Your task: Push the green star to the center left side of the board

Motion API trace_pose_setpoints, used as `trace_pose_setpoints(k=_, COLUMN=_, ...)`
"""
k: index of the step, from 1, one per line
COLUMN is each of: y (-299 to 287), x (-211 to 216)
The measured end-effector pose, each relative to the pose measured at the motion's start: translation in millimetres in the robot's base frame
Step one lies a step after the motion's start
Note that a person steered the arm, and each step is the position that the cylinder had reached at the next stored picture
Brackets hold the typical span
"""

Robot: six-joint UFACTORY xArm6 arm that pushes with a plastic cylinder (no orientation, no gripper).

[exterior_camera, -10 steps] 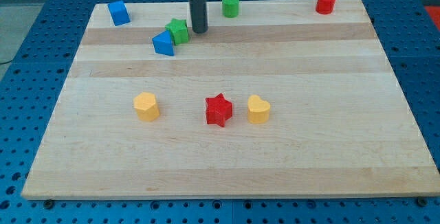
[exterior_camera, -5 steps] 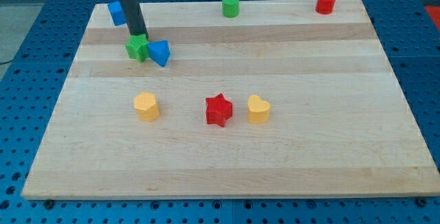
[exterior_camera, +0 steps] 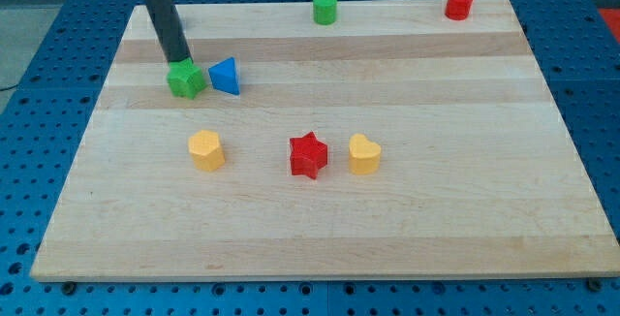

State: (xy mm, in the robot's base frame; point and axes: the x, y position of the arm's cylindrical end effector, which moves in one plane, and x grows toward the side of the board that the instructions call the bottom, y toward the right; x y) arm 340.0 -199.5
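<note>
Nearest the view's bottom the wooden board [exterior_camera: 320, 248] lies bare on the blue perforated desk [exterior_camera: 29, 258]. Further up, a row of three blocks crosses the board's middle: a yellow block [exterior_camera: 205, 149] of rounded, unclear shape on the view's left, a red star [exterior_camera: 308, 154] in the centre, and a yellow heart-like block [exterior_camera: 364, 154] just beside the star on its right, with a small gap between them. Above that row, toward the view's upper left, sits the green star [exterior_camera: 185, 79], in the left part of the board and nearer the top edge than the vertical middle. Just to its right stands a blue triangular block [exterior_camera: 226, 76], very close to the star, though whether they touch cannot be told. My tip [exterior_camera: 178, 61] meets the green star at its upper edge, on the side toward the view's top, the dark rod rising from there and leaning toward the upper left until it leaves the view. Along the far edge a green cylinder [exterior_camera: 325, 8] stands near the top centre and a red cylinder [exterior_camera: 459, 3] near the top right corner, well apart from each other. There are no jaws on this arm, only the rod, so nothing is grasped.
</note>
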Motion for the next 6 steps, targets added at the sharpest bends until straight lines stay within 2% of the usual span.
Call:
trace_pose_setpoints(k=1, y=9.0, x=8.3)
trace_pose_setpoints(k=2, y=51.5, x=0.4)
trace_pose_setpoints(k=3, y=64.7, x=12.2)
trace_pose_setpoints(k=5, y=16.2, x=24.4)
trace_pose_setpoints(k=6, y=10.7, x=41.9)
